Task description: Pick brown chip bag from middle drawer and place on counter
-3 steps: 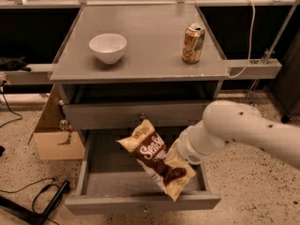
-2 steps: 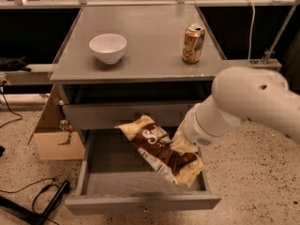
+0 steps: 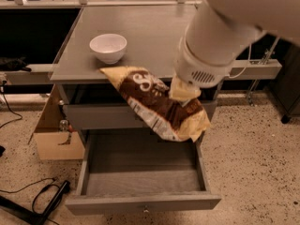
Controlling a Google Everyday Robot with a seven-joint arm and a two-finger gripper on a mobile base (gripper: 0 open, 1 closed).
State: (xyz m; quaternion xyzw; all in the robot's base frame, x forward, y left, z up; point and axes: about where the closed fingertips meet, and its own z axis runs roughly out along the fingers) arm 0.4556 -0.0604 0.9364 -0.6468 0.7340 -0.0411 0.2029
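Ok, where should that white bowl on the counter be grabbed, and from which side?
Take the white bowl by its rim, probably coming down from above, one finger inside and one outside the wall. It stands upright with its mouth open upward, and its sides curve away. The end effector, right of it, is clamped on the brown chip bag.

Lab-like test space: speckled floor (image 3: 248, 172), loose cables (image 3: 49, 198) (cardboard box (image 3: 49, 142) too) — gripper (image 3: 185, 92) clasping the brown chip bag (image 3: 152, 102) above the middle drawer (image 3: 140, 203).
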